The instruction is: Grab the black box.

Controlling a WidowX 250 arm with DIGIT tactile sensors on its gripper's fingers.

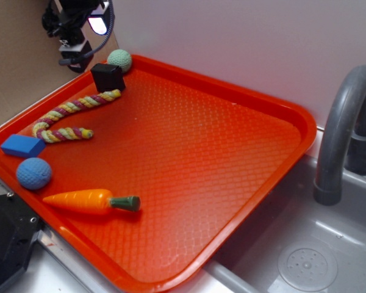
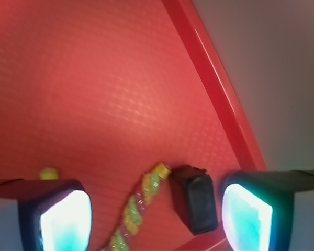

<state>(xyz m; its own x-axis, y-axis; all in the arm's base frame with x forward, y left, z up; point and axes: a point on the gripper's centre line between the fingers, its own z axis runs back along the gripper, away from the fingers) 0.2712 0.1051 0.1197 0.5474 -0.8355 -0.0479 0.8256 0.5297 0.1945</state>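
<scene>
Inside, the orange tray (image 1: 274,159) holds the black box (image 1: 107,77) (toys alongside), tool (image 2: 156,217) spread wide above.

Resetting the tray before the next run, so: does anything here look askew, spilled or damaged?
Nothing spilled or broken. The black box stands tilted at the tray's far corner, with the rope end against it and the green ball just behind. The gripper hovers open above, not touching it.
</scene>
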